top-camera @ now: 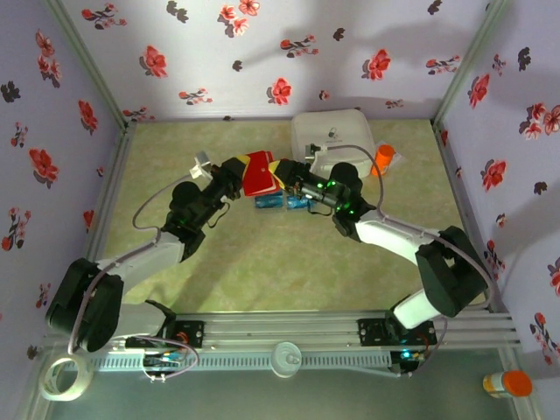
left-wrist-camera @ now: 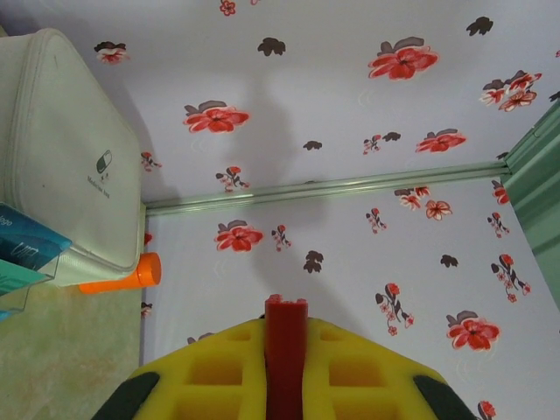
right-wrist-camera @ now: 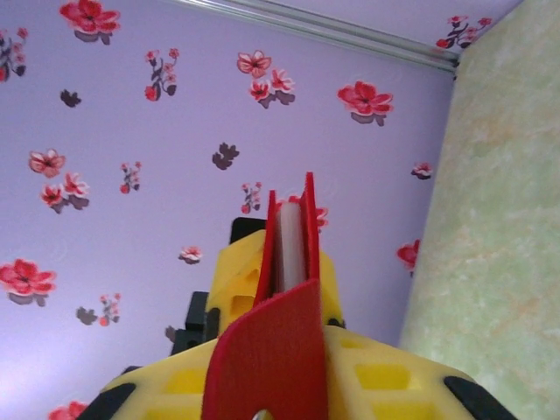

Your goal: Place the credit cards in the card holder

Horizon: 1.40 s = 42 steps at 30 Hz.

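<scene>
The red card holder (top-camera: pixel 259 173) hangs above the table's middle, gripped from the left. My left gripper (top-camera: pixel 241 171) is shut on its left edge; in the left wrist view the red edge (left-wrist-camera: pixel 286 367) stands upright between the yellow fingers (left-wrist-camera: pixel 210 376). My right gripper (top-camera: pixel 287 178) is closing on the right flap. In the right wrist view that flap (right-wrist-camera: pixel 267 367) fills the gap between the jaws, and the folded part with its pale pocket (right-wrist-camera: pixel 289 236) stands beyond. Blue and teal credit cards (top-camera: pixel 282 202) lie on the table below, with their corners (left-wrist-camera: pixel 26 249) at the left wrist view's left edge.
A big white rounded case (top-camera: pixel 332 140) sits at the back right, with an orange bottle (top-camera: pixel 382 160) standing next to it. Flowered walls (top-camera: pixel 262 52) close in three sides. A tape roll (top-camera: pixel 66 378) and another orange-capped bottle (top-camera: pixel 507 383) lie outside the frame.
</scene>
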{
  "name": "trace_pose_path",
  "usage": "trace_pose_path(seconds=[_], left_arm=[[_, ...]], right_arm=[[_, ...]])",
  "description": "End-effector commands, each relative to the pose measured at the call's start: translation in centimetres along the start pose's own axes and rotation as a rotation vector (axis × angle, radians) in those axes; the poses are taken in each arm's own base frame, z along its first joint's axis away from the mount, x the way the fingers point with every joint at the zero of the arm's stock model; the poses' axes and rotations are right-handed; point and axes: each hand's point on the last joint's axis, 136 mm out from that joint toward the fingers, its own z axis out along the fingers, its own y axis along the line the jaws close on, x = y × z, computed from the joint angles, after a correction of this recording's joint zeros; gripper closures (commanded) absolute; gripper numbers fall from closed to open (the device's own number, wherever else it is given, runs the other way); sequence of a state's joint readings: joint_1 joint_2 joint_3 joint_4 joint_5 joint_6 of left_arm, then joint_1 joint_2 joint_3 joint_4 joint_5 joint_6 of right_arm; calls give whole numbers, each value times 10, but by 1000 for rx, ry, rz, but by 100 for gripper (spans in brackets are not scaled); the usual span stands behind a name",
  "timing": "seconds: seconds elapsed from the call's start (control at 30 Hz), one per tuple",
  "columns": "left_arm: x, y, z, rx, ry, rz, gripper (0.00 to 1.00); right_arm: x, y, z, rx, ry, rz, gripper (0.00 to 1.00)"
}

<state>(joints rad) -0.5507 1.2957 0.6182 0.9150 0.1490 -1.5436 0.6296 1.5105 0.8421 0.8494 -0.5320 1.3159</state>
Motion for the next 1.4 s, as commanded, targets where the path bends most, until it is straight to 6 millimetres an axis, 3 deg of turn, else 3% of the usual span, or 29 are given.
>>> trace_pose_path(seconds=[0.0,0.3,0.43,0.47,0.53,0.67,0.73,0.83,1.13,1.37], left_arm=[[12,-13,3,61,43,-9,100],[13,-14,5,60,47,-5,100],[13,-10,5,43,51,-1,100],[14,-9,4,38,54,5,95],[13,-5,2,23,55,17,76],[7,9,-9,-35,45,52,28],[1,16,-18,-74,37,74,13],[-5,28,-33,-163,35,141,1],[-3,37,-61,-595,180,512,0],[25,39,-46,-831,339,832,0]], right_arm=[[12,14,2,-75,61,9,80],[15,10,1,-63,69,13,100],[15,9,-1,-53,69,7,100],[15,9,-2,-47,69,3,100],[14,7,-5,-29,63,-4,100],[11,-2,-16,20,40,-16,100],[10,-6,-23,48,31,-23,100],[13,-16,-33,101,25,-42,100],[27,-54,-65,284,-3,-95,100],[36,-75,-77,408,-13,-151,100]])
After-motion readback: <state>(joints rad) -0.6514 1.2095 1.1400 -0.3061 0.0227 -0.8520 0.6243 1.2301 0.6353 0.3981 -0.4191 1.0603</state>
